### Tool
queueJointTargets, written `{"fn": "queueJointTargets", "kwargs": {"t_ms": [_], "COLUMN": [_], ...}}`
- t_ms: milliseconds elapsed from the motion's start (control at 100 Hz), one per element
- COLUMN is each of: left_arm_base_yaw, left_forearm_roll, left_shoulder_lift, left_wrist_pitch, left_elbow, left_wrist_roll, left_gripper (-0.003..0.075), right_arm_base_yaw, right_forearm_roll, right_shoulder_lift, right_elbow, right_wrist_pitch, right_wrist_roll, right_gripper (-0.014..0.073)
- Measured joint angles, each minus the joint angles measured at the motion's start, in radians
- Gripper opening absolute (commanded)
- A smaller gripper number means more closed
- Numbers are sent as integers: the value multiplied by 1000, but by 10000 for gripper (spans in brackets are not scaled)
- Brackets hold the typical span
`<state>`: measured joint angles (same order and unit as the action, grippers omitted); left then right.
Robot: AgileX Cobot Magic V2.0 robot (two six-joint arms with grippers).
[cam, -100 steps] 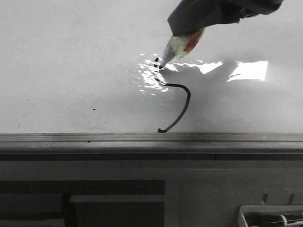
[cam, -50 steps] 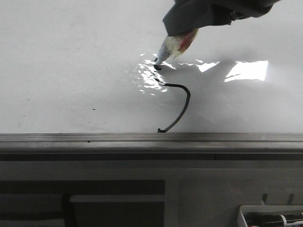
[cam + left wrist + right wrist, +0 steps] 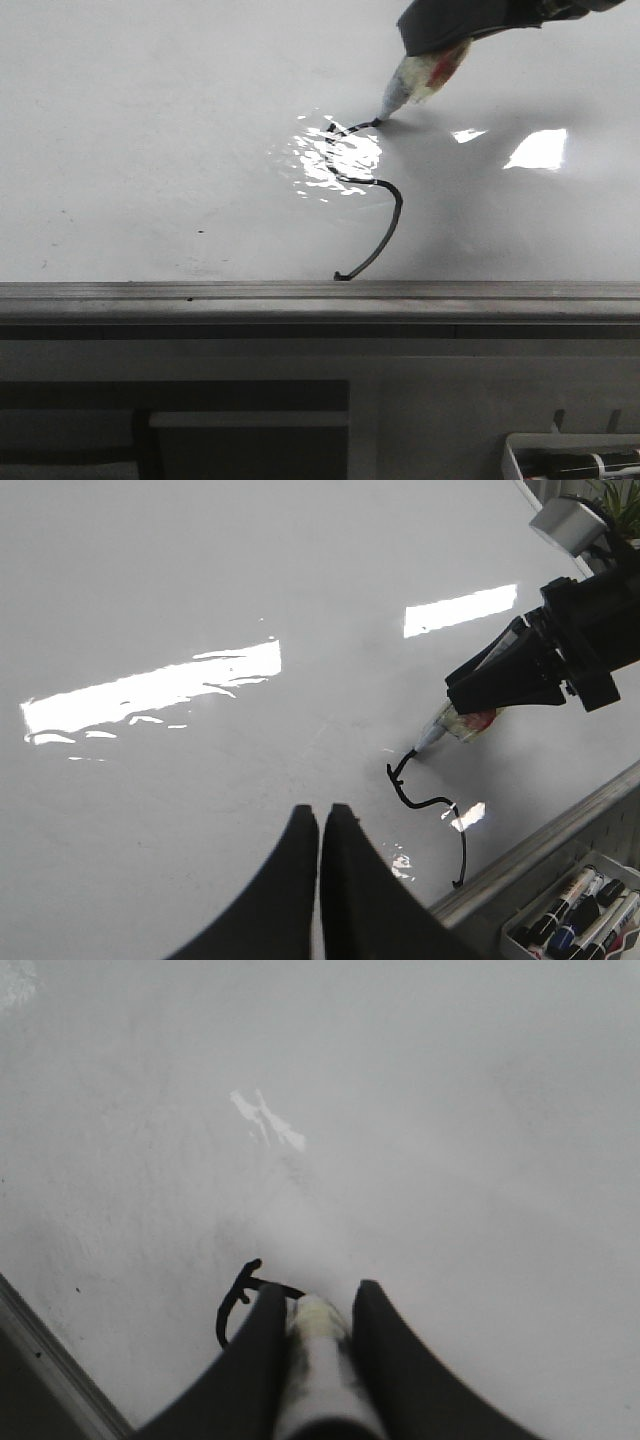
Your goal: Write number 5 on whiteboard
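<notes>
Drawing the top bar, the right tool [image 3: 425,70] grips a marker [image 3: 415,82] touching the whiteboard [image 3: 150,150]; the number 5 [image 3: 365,200] sits near the frame (left tool [image 3: 320,825] closed, empty). Next: lift off cleanly.

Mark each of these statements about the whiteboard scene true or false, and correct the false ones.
1. The right gripper holds a marker whose tip touches the whiteboard. True.
2. The number 5 has only its curved tail drawn, with no top bar begun. False: a short bar already runs from the top of the stem to the marker tip.
3. The left gripper is shut and holds nothing. True.
4. The left gripper presses on the drawn line. False: it is apart from the line, not touching the ink.
5. A tray of spare markers sits beyond the board's frame edge. True.
</notes>
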<state>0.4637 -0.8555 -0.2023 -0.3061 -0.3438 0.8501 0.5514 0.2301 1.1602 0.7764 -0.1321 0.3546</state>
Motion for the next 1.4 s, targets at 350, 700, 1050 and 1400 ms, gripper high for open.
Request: {"fn": "queueJointTargets", "kwargs": {"t_ms": [350,700,1050,1400], "left_arm_base_yaw": [0,0,0,115], "left_forearm_roll": [0,0,-5,-149], "left_shoulder_lift": [0,-136,-574,-817], "left_wrist_pitch": [0,-112,-481,-575], "left_elbow": [0,-90,-331,-458], "left_wrist_roll": [0,8,276,464], "left_gripper": [-17,325,324,324], "right_arm_base_yaw": [-27,104,343,444], "right_forearm_roll": [-3,-48,-52,-52], "right_shoulder_lift": [-39,-182,-187,-139], "right_elbow": [-6,96,98,98], "right_wrist_pitch": [-33,-266,-408,-393], "right_wrist_roll": [2,25,152,158], "right_gripper": [-48,-53,-52,-52]}}
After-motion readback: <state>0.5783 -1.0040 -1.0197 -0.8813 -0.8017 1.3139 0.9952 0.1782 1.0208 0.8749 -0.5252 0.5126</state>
